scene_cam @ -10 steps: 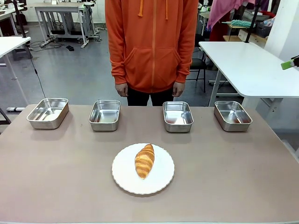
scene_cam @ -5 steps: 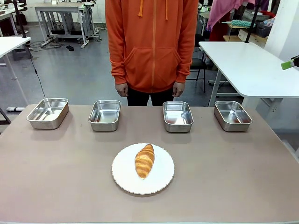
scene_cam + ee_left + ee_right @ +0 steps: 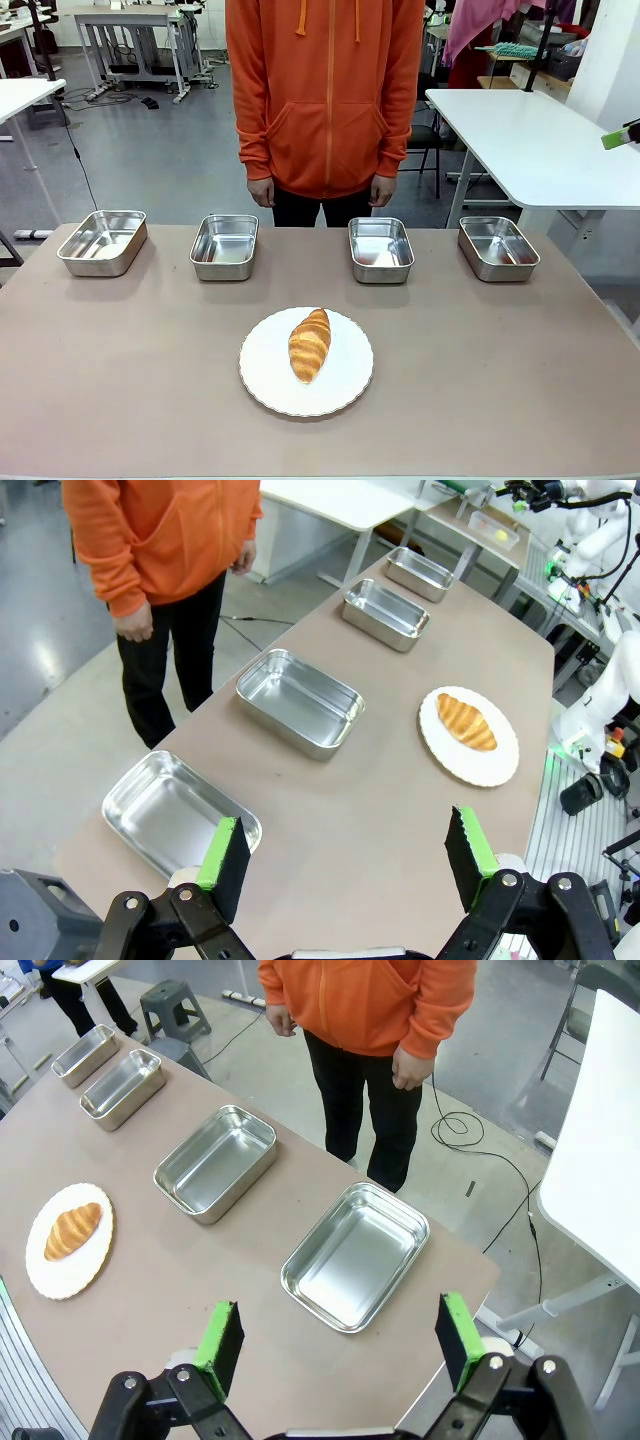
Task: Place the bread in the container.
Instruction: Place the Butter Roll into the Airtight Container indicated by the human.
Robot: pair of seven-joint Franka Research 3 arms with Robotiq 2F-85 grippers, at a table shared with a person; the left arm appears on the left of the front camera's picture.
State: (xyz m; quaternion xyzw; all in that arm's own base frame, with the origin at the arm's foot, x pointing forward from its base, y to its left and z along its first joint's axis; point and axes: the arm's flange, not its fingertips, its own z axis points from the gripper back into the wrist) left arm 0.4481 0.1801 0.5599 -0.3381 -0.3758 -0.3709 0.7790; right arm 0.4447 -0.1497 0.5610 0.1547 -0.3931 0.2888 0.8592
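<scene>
The bread, a golden-brown croissant (image 3: pixel 310 344), lies on a round white plate (image 3: pixel 345 382) near the table's front middle; it also shows in the left wrist view (image 3: pixel 465 721) and the right wrist view (image 3: pixel 72 1231). Several identical shiny steel containers stand in a row at the far edge (image 3: pixel 102 241) (image 3: pixel 224 246) (image 3: pixel 380 249) (image 3: pixel 497 247). My left gripper (image 3: pixel 345 862) hangs open high above the table's left end, over a container (image 3: pixel 176 811). My right gripper (image 3: pixel 335 1343) hangs open above the right end, near a container (image 3: pixel 355 1254). Both hold nothing.
A person in an orange hoodie (image 3: pixel 325 95) stands at the far side, hands down by the hips. White tables (image 3: pixel 525 140) stand behind on the right. Bare brown tabletop (image 3: pixel 130 380) surrounds the plate.
</scene>
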